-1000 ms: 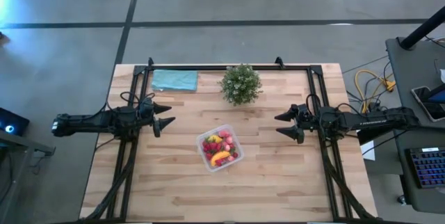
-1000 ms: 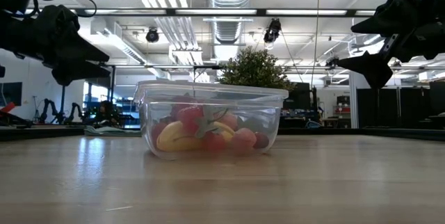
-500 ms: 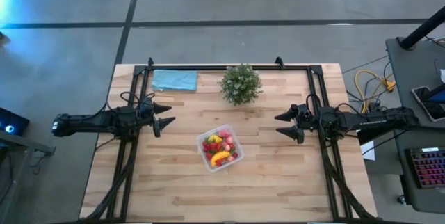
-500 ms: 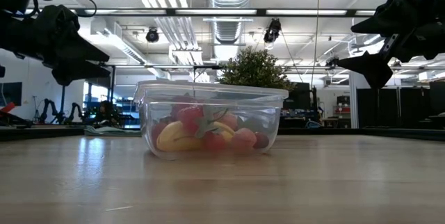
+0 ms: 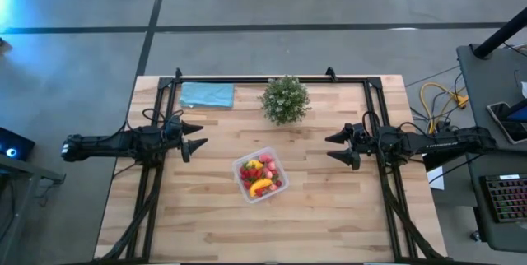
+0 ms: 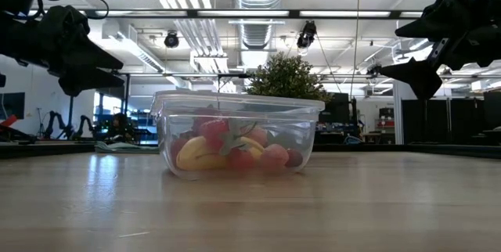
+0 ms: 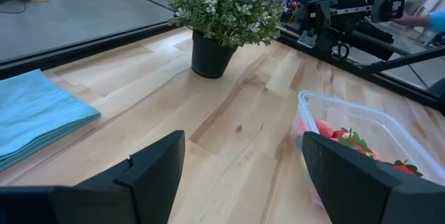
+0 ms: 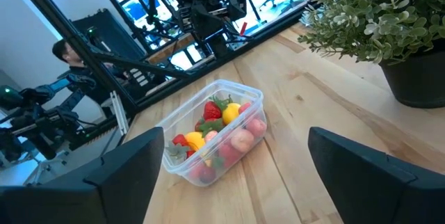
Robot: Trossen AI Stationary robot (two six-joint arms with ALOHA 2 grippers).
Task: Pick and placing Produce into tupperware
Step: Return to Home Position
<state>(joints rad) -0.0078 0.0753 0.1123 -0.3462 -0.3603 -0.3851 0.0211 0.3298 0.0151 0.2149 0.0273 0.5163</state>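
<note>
The clear tupperware [image 5: 260, 175] stands on the table's middle, a little toward the near edge, and holds the produce [image 5: 261, 177]: red strawberry-like pieces, pink ones, a lemon and a banana [image 5: 261, 186]. It also shows in the low view [image 6: 237, 135], the right wrist view [image 8: 212, 140] and the left wrist view [image 7: 361, 144]. My left gripper [image 5: 198, 137] is open and empty above the table's left side. My right gripper [image 5: 333, 147] is open and empty above the right side. Both are well clear of the tupperware.
A bushy green potted plant [image 5: 285, 99] stands at the far middle of the table. A flat teal cloth [image 5: 207, 94] lies at the far left. A black frame [image 5: 272, 79] runs along the table's far edge and sides. Bare wood lies near the front edge.
</note>
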